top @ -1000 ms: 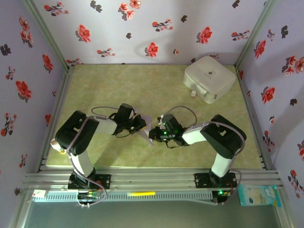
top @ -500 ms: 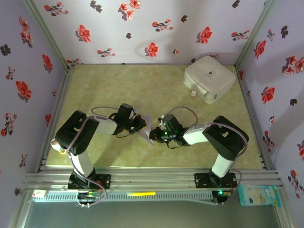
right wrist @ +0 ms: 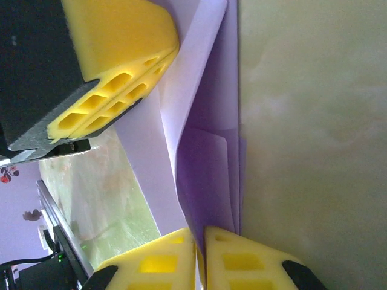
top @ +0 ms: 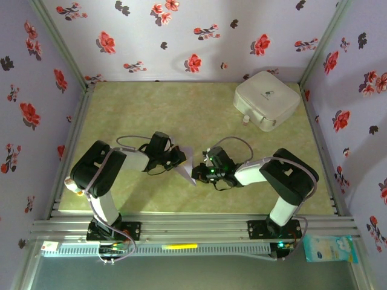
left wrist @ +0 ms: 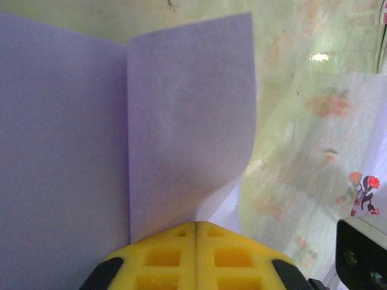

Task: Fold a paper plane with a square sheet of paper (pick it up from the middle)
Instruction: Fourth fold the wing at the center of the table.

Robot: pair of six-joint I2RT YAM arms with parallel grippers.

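The pale lavender sheet of paper point(top: 186, 162), folded into several layers, rests on the table between both grippers. My left gripper point(top: 179, 159) is shut on one edge of it. In the left wrist view its yellow pads point(left wrist: 175, 254) meet at the gripper point(left wrist: 195, 225), and the paper point(left wrist: 187, 115) rises from there with a vertical crease. My right gripper point(top: 195, 174) is part open around the opposite end. In the right wrist view the layered paper point(right wrist: 208, 169) runs into the gripper point(right wrist: 201, 232), with the left gripper's pads point(right wrist: 115, 90) at top left. Whether this is the paper plane I cannot tell.
A white rounded box point(top: 266, 99) sits at the back right of the green table point(top: 151, 112), with a small white item point(top: 246, 120) at its near corner. Flowered walls point(top: 36, 90) close in the left, back and right sides.
My right arm's elbow has drifted slightly to the right and its gripper has edged a little that way. Only the left gripper keeps hold of the paper. The left arm has stayed put.
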